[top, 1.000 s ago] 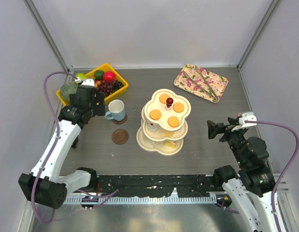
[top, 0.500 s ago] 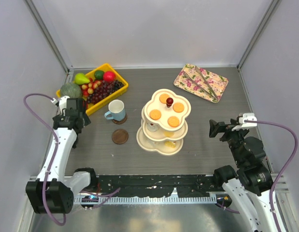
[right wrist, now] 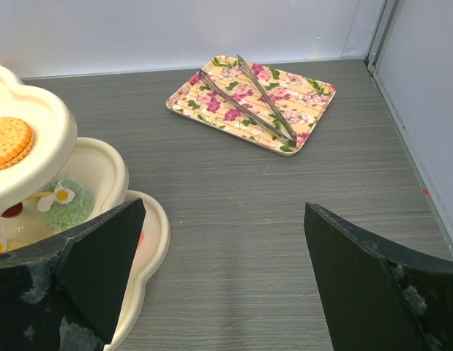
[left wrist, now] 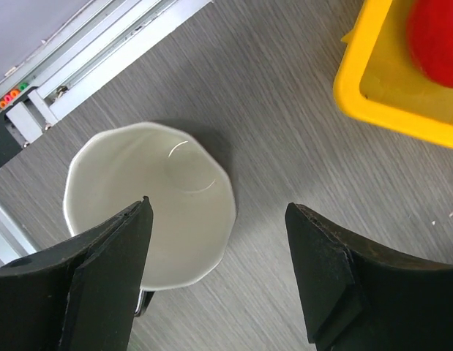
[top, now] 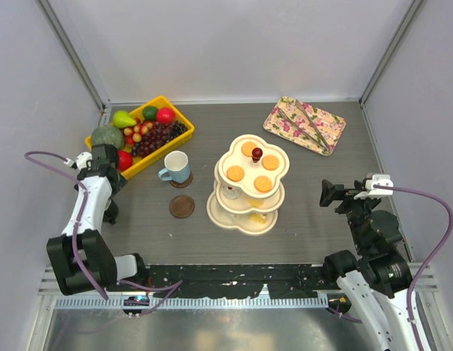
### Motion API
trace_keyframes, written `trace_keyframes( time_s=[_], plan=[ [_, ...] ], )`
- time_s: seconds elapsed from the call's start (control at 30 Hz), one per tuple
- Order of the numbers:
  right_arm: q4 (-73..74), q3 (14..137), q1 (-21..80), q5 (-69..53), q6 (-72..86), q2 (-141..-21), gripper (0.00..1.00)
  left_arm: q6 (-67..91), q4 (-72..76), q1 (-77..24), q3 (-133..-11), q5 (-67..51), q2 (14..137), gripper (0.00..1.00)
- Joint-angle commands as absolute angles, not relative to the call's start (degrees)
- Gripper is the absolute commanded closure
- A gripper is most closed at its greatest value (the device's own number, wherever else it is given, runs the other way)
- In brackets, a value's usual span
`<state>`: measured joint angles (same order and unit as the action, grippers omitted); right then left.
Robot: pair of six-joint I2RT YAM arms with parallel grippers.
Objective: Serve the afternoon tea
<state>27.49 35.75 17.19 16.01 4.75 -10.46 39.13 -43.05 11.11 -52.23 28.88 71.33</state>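
The left gripper (left wrist: 217, 206) hangs over the table with its jaws apart and nothing clamped between them. Directly below it stands the dark mug (left wrist: 160, 190), seen from above with its white inside showing. The finger at the left of the wrist view covers the mug's near edge, part of the mug lies in the gap, and the other finger is clear of it. Whether the covering finger touches the rim cannot be told. Beyond that other finger, up and to the side, is the corner of the yellow bin (left wrist: 358, 102) with a red fruit (left wrist: 438, 36) in it.

The right gripper (right wrist: 225, 205) also has its jaws wide apart, with only bare table (right wrist: 233, 241) between the fingers. Just outside the finger at the left of its view stands the cream tiered stand (right wrist: 50, 124). A round biscuit (right wrist: 8, 142) lies on the top tier and a green pastry (right wrist: 69, 205) on the tier below. Straight ahead of these jaws, well beyond the fingertips, lies the floral tray (right wrist: 299, 102) with tongs (right wrist: 244, 110) resting on it.

From above, the stand's red knob (top: 257, 153) sits in the middle of the top tier among the biscuits. The blue mug (top: 175, 167) stands on a brown coaster between the left jaws and the stand, apart from both. A second coaster (top: 182, 207) lies bare just beside it.
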Motion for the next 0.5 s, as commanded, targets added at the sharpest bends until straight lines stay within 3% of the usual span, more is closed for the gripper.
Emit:
trace_keyframes(
  time_s=[0.0,0.33,0.4,0.47],
  plan=[
    [24.61,35.95,17.49,17.14,5.18,-10.11,0.03,42.71,-39.73,12.39,-56.33,29.18,74.70,0.21],
    [24.96,35.86,17.49,17.75,4.83,-10.02,0.03,45.09,-39.64,14.85,-59.41,30.67,80.33,0.29],
    [24.96,35.77,17.49,18.46,5.01,-10.02,0.03,45.00,-39.46,15.29,-59.94,30.24,81.12,0.32],
    [24.96,35.86,17.49,19.16,5.01,-9.93,0.03,44.83,-39.99,15.56,-60.29,30.50,81.91,0.42]
  ],
)
